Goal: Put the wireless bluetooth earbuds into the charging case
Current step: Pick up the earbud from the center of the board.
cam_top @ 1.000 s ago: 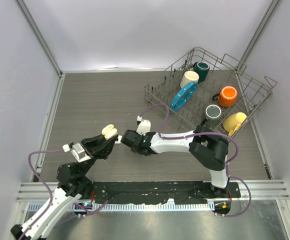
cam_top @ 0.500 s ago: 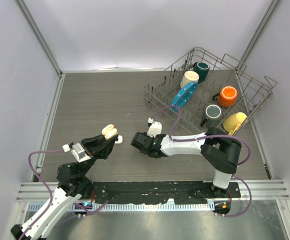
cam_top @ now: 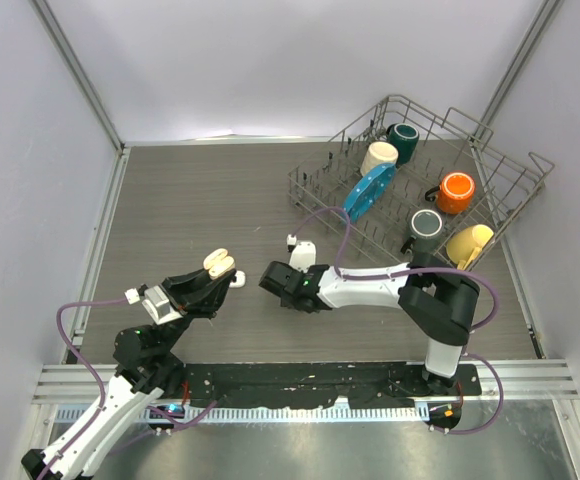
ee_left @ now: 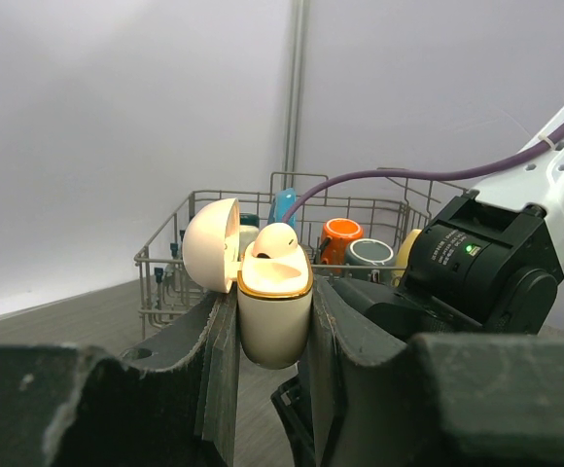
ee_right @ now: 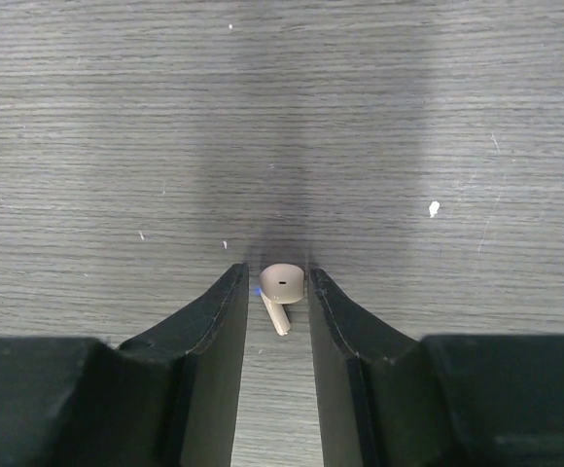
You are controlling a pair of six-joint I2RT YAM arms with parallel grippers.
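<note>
**Q:** Where is the charging case [ee_left: 274, 326]?

**A:** Clamped upright in the left jaws, lid open, above the table [ee_right: 408, 117]. A seated earbud [ee_left: 277, 243] shows in its top.

**Q:** And the right jaws?

**A:** Down at the table, narrowly parted around a loose earbud [ee_right: 282, 282], peach-coloured, lying between their tips. They do not pinch it yet.

overhead cam, 2 wrist cams (close-up)

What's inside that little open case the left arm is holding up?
One peach-beige earbud pokes out of the open charging case. Its stem and any second slot are hidden by the case wall.
</note>
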